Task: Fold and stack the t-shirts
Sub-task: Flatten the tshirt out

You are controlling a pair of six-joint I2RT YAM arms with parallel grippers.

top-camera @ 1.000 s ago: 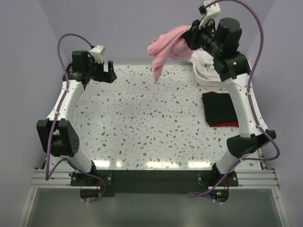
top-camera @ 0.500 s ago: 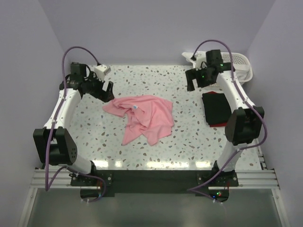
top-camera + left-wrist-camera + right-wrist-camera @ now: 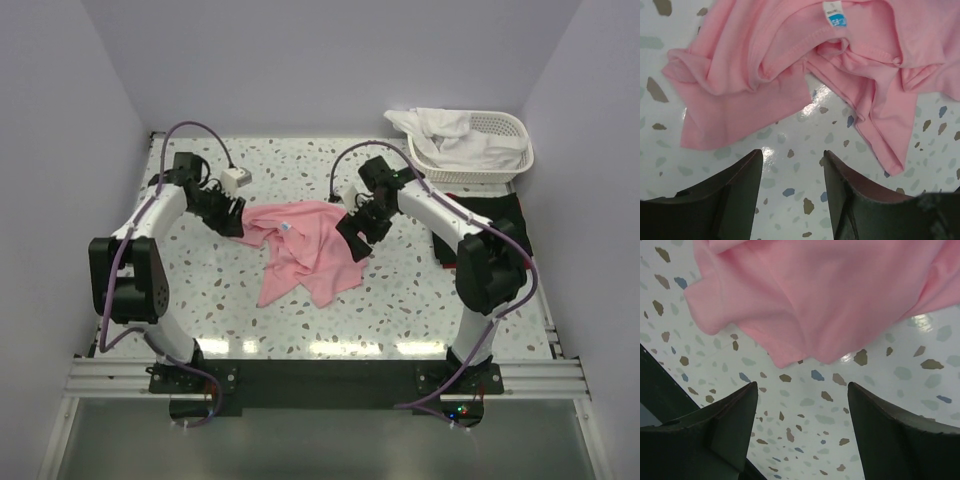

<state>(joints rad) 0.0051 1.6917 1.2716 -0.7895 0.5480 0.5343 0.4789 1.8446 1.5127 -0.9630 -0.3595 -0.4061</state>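
Note:
A light pink t-shirt (image 3: 305, 250) lies crumpled on the speckled table, with its neck label facing up. My left gripper (image 3: 232, 218) hangs low at its left edge, jaws open over bare table. The left wrist view shows the gripper (image 3: 792, 160) just short of the pink cloth (image 3: 740, 107). At the shirt's right edge my right gripper (image 3: 355, 240) stands open. In the right wrist view this gripper (image 3: 802, 390) holds nothing and the pink hem (image 3: 830, 295) lies just ahead. A folded black t-shirt (image 3: 500, 212) lies at the right, partly behind the right arm.
A white lattice basket (image 3: 505, 160) stands at the back right corner with a white t-shirt (image 3: 445, 130) heaped in it and spilling over its left rim. Purple walls close in the table on three sides. The arms' bases sit along the near edge.
The right gripper let go of the pink t-shirt, which dropped from near the basket onto the table. Both grippers then came down to its left and right edges. The left jaws narrowed.

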